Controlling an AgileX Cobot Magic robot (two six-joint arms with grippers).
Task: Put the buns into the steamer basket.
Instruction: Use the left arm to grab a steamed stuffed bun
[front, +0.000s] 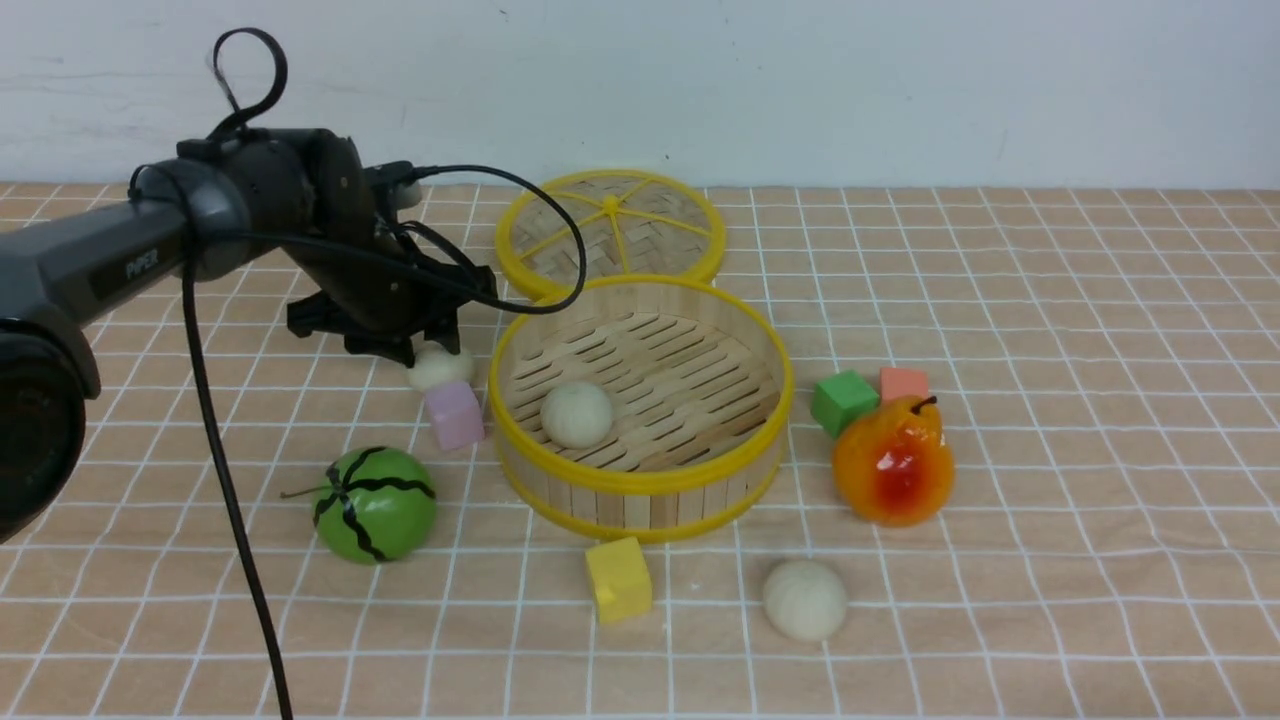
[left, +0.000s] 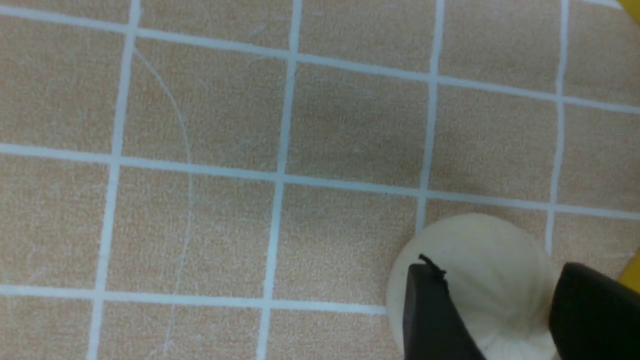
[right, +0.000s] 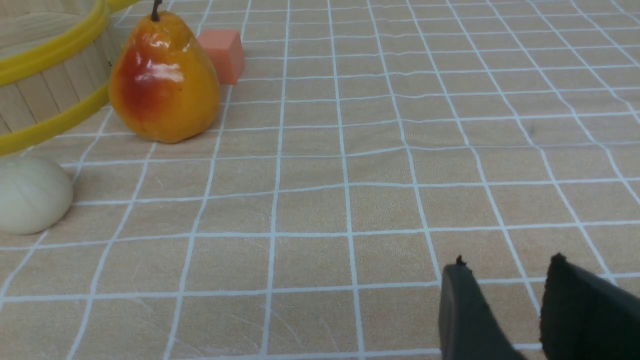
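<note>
From the front, the left hand reaches down just left of the steamer basket. It is closing on the first bun directly behind a pink cube; whether that bun touches the bench is unclear. The second bun lies on the basket's slatted floor, near its left wall. The third bun sits on the bench in front of the basket, near a yellow cube. The left wrist view shows both black fingers over the first bun. The right wrist view shows the right hand slightly spread and holding nothing. It is well apart from the third bun, which lies near a pear and the steamer basket.
</note>
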